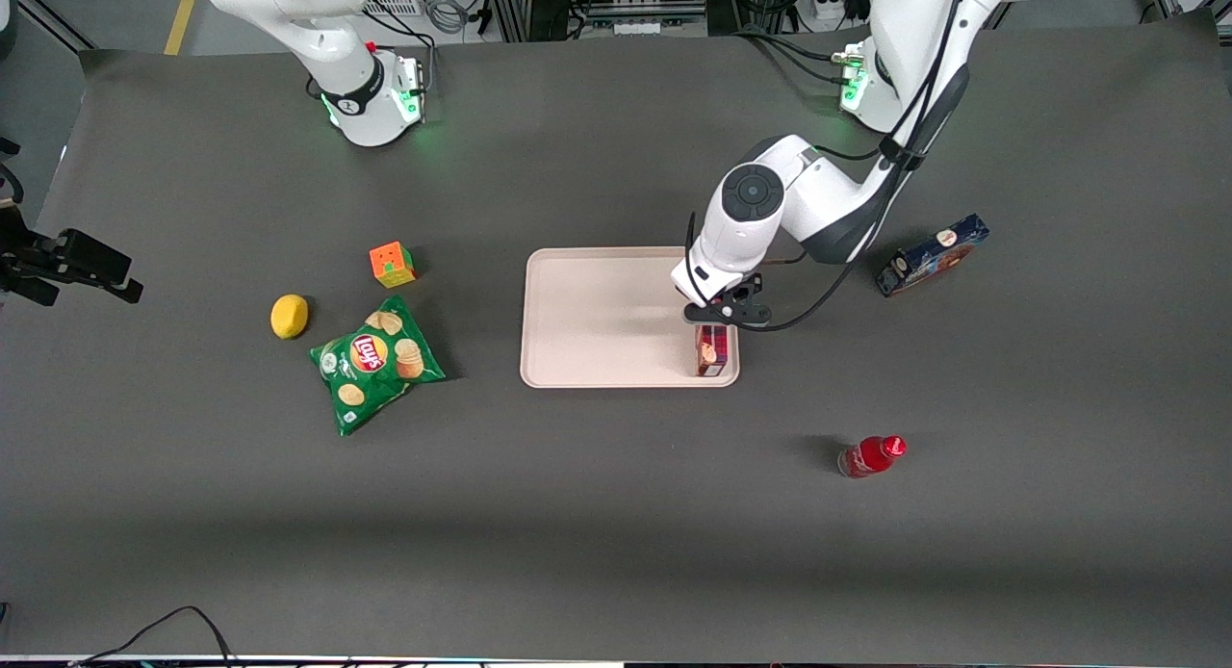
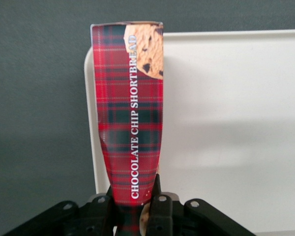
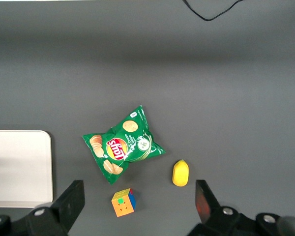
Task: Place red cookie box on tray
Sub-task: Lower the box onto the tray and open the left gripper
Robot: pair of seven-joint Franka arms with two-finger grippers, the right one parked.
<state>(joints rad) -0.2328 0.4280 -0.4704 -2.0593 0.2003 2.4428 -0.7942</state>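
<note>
Front view: the left arm's gripper (image 1: 714, 320) hung over the end of the tray (image 1: 587, 312) that lies toward the working arm, with the red cookie box (image 1: 712, 350) clamped between its fingers. The carton showed below the gripper, inside the tray's rim, near the corner closest to the camera. In the left wrist view, the gripper (image 2: 135, 209) pinched one end of the red cookie box (image 2: 130, 118), whose length reached away from the camera across the rim of the tray (image 2: 236, 123). Whether the lower end already rested on the tray or hung just above it could not be told. The carrying stage appeared complete; setting the carton down, releasing it and withdrawing appeared to remain. The blue cookie box (image 1: 932, 255), red bottle (image 1: 871, 455), chip bag (image 1: 375, 364), lemon (image 1: 289, 316) and puzzle cube (image 1: 392, 264) lay on the table off the tray.
</note>
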